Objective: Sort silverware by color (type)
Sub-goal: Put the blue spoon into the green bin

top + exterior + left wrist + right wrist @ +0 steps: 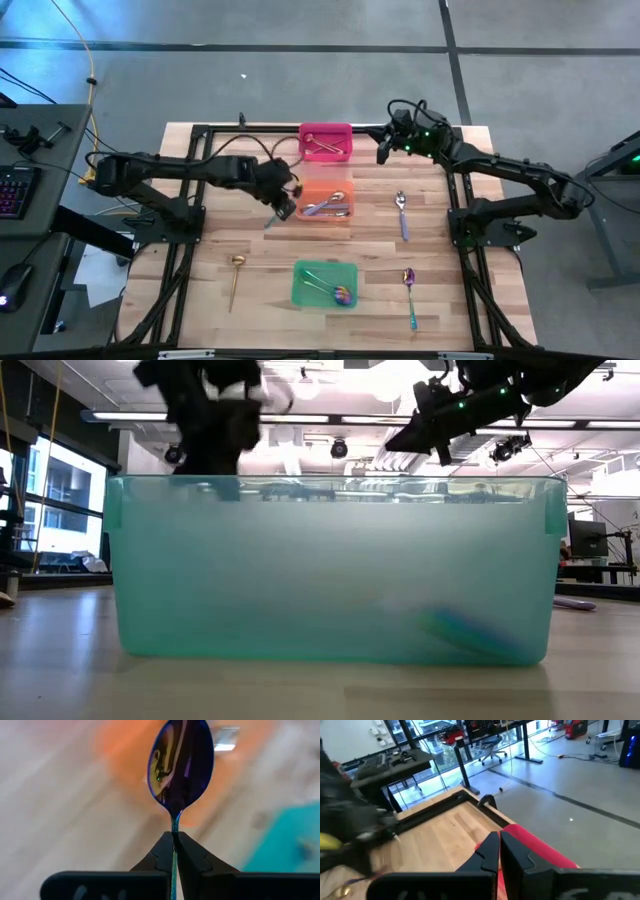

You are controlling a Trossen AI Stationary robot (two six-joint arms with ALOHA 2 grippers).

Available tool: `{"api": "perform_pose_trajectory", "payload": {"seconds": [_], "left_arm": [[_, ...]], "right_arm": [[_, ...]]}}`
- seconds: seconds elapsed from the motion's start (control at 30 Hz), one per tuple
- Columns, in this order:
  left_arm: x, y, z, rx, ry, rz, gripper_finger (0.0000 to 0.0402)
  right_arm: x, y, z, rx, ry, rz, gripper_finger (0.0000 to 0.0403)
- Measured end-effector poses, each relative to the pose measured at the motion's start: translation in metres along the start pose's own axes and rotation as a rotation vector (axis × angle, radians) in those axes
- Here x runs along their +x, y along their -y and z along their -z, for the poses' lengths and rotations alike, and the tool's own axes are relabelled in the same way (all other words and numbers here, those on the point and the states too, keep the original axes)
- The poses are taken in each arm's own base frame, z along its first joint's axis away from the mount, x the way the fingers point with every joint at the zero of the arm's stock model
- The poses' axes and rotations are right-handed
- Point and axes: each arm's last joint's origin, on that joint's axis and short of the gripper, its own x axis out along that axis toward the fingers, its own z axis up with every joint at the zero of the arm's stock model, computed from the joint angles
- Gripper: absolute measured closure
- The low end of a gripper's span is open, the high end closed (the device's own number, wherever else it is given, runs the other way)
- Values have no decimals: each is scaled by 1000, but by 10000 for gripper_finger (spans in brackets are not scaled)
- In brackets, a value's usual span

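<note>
My left gripper (284, 205) hangs just left of the orange bin (325, 200) and is shut on an iridescent purple-blue spoon (180, 765). My right gripper (383, 152) hovers by the right end of the pink bin (326, 141), shut and holding nothing; in its wrist view the shut fingertips (499, 845) stand over the bin's red-pink rim (540, 850). The pink bin holds gold pieces, the orange bin silver ones, and the green bin (324, 283) iridescent ones. Lying flat on the table are a gold spoon (236, 275), a silver spoon (402, 212) and an iridescent spoon (410, 295). My left gripper pinches the spoon's thin handle (174, 827) just behind the bowl, between its two fingertips (162, 852). The bowl sticks out past the fingers and the handle runs back between them. The spoon is lifted clear of the table.
The green bin (330, 570) fills the low view, close to the table's near edge. A black frame (200, 130) runs along the table's far and side edges. Bare wood lies between the bins and the loose spoons. A desk with a keyboard (15, 190) stands left of the table.
</note>
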Motion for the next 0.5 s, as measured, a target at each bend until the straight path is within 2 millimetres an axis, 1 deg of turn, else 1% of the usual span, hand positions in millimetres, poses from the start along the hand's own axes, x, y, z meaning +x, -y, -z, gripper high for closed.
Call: {"api": "perform_pose_trajectory", "payload": {"seconds": [0.1, 0.2, 0.27, 0.4, 0.5], "left_arm": [[-12, 31, 0, 72, 47, 79, 401], [-18, 57, 8, 146, 72, 91, 401], [-20, 77, 13, 191, 115, 128, 401], [-13, 120, 24, 274, 156, 190, 401], [-3, 149, 25, 347, 150, 176, 401]], "right_arm": [[-1, 7, 0, -2, -20, -25, 403], [0, 10, 1, 3, -34, -41, 403], [0, 11, 3, -10, -44, -48, 403], [0, 11, 3, -45, -42, -49, 403], [0, 11, 3, -46, -43, -49, 403]]}}
